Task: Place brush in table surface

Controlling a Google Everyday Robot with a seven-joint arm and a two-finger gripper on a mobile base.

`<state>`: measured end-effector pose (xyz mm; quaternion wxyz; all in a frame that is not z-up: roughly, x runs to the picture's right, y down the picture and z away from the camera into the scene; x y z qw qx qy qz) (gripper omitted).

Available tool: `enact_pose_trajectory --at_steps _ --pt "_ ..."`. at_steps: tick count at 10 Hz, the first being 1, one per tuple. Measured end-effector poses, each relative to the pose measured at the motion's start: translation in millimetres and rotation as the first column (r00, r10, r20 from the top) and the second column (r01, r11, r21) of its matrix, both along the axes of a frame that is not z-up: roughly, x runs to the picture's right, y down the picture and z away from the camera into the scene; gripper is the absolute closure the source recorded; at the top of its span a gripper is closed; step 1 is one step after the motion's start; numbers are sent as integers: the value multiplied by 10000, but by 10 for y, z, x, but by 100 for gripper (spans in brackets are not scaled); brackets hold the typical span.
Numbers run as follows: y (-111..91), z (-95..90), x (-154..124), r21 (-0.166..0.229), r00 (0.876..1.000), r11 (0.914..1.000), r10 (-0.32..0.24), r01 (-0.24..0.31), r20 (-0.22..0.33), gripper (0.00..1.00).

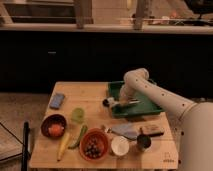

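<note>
One white robot arm (pixel 165 97) reaches in from the right, bending down over the left end of a single green tray (pixel 150 107) on the table surface (pixel 92 95). Its gripper (pixel 114 103) sits at the tray's left edge, low and dark; whether it is parted or closed cannot be told. One brush (pixel 126 103) lies by the gripper, its pale head next to it and its thin light handle pointing right over the tray floor. Elsewhere on the tabletop: one blue sponge-like pad (pixel 57 100) near the left edge, one pale green cup (pixel 77 115), one dark red bowl (pixel 54 125) holding something orange, one orange bowl (pixel 94 144) with dark round fruit, one white cup (pixel 120 146), one dark cup (pixel 144 142), one yellow banana (pixel 63 145), one green vegetable (pixel 79 136) just beside it, one grey cloth-like item (pixel 125 131), and one dark flat object (pixel 153 131) near the right edge.
</note>
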<state>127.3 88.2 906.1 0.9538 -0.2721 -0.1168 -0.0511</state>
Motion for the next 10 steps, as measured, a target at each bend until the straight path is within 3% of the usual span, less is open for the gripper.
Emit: enact_pose_trajectory --at_steps 6,10 --pt "-406 -281 -116 737 9985 9969 -296 261 460 100" --pt "-649 -506 -322 1257 9917 9897 -810 682 1001 100"
